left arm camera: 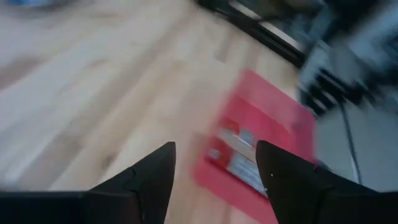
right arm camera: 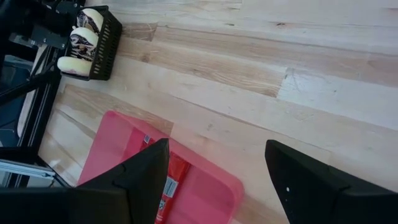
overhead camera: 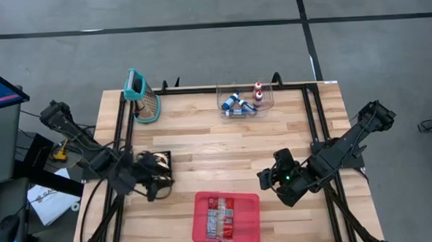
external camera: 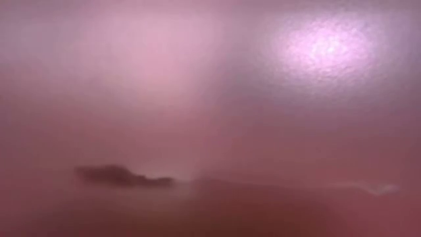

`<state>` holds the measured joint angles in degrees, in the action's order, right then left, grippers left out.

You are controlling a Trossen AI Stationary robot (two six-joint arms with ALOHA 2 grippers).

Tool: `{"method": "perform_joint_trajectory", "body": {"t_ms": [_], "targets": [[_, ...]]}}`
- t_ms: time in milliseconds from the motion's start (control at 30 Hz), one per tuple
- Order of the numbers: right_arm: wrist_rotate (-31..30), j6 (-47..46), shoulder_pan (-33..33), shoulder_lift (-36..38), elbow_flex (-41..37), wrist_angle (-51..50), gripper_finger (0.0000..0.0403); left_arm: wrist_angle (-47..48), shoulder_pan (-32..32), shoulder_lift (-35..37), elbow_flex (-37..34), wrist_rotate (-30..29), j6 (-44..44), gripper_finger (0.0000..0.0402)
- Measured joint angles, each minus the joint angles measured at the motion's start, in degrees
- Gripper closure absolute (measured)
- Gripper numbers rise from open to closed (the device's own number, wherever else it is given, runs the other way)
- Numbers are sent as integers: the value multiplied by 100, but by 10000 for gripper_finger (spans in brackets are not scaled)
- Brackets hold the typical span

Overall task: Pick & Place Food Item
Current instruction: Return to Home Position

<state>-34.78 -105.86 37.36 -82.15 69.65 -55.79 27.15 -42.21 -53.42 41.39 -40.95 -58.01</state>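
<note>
over on the left side of the table (overhead camera: 202, 136), the left gripper (overhead camera: 159, 186) hangs above the black bin (overhead camera: 164, 157). from its own wrist camera its two dark fingers (left arm camera: 155, 171) stand spread apart with nothing between them, and the pink bin (left arm camera: 273, 115) lies beyond them on the wood. the donuts (right arm camera: 81, 37) sit inside the black bin (right arm camera: 111, 43), pale ones and a dark patterned one packed close together, seen best from the right wrist. the right gripper (overhead camera: 266, 179) hovers over bare wood at the right side of the table, well apart from the black bin and near the pink bin's right corner. its fingers (right arm camera: 149, 168) are spread wide too and hold nothing. the pink bin (right arm camera: 106, 146) rests at the near edge of the table between the two arms, with some packets (overhead camera: 222, 217) lying flat in it. at the far edge a clear tub (overhead camera: 268, 108) holds small bottles (overhead camera: 237, 102), and a teal-handled grater (overhead camera: 146, 102) stands toward the far left corner.
</note>
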Motion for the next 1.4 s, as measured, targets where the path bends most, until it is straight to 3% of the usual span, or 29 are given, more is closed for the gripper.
{"method": "perform_joint_trajectory", "body": {"t_ms": [100, 233, 367, 467, 667, 867, 1000, 1100, 1167, 1267, 1400], "targets": [[25, 86, -44, 0, 0, -38, 145, -620, 434, -201, 4, 730, 785, 182], [17, 149, -74, 45, 0, 45, 145, -966, 896, -243, 4, 706, 933, 187], [-42, 289, -74, 83, 2, 202, 145, -2016, 1409, -206, 2, 483, 1963, 192], [-102, 299, -74, 83, 2, 203, 145, -2791, 2003, -204, 4, 787, 2672, 192], [-151, 800, -113, 94, 2, 451, 145, -3364, 3343, -303, -1, 2152, 2999, 190], [-753, 2696, -508, 512, 0, 1260, 145, -4632, 4808, -337, -1, 3883, 3717, 192], [-990, 4035, -934, 1254, 2, 1735, 145, -4481, 6055, -90, 43, 4935, 3981, 198], [-991, 4790, -1143, 1794, 2, 1917, 145, -3832, 6680, 69, -55, 5669, 4284, 204], [-985, 5021, -1200, 2057, 2, 1857, 145, -3870, 6760, 133, -397, 5943, 4270, 210], [-955, 5041, -1204, 2270, 2, 1713, 145, -5034, 6458, 260, -1323, 6079, 3921, 221], [-933, 4835, -1204, 2204, 2, 1703, 145, -6539, 5667, 467, -2686, 5181, 3637, 240]]}}
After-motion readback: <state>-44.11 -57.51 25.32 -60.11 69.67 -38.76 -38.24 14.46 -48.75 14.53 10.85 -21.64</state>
